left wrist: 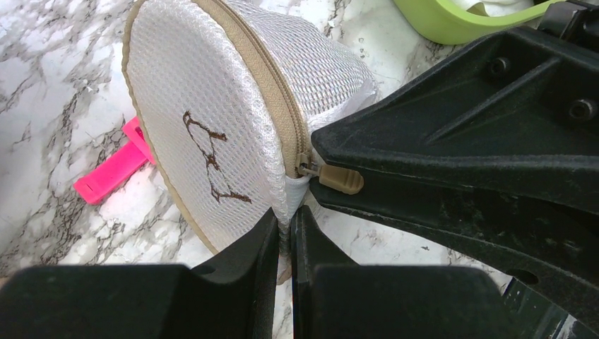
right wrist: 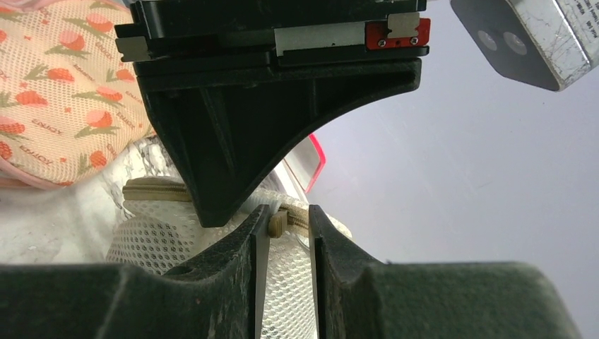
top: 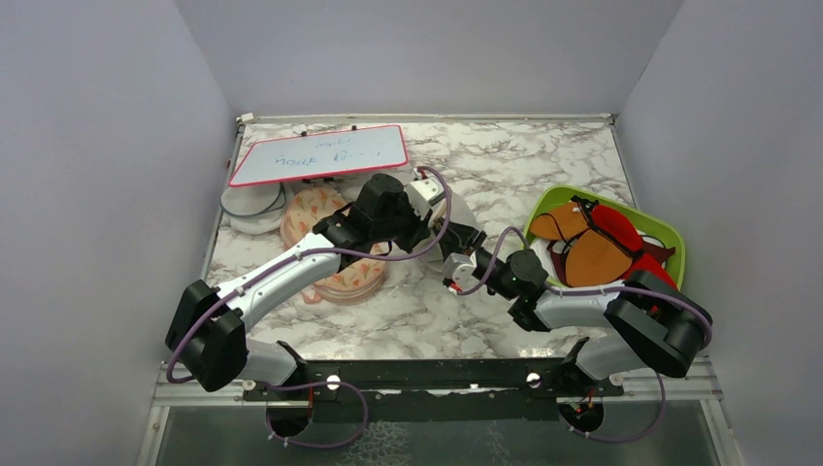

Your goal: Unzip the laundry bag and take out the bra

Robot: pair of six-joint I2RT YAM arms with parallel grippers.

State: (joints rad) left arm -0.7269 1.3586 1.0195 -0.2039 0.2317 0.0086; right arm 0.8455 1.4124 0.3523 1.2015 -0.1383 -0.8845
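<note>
Laundry bag (left wrist: 212,106) sits mid-worktop, tipped on its rim. Your left gripper (left wrist: 284,224), reaching in well above the worktop, pinches its mesh seam. Your right gripper (right wrist: 286,215) straddles the zip pull (right wrist: 277,223), jaws slightly apart. Only the wrist views show that pull.

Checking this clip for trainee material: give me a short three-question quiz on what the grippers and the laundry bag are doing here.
1. True or false: the zip of the laundry bag is fully open.
2. What sits between the fingers of the right gripper? A) the zipper pull B) the pink clip C) a red garment
3. Which gripper pinches the bag's mesh edge?
Key: 1 false; 2 A; 3 the left gripper.
</note>
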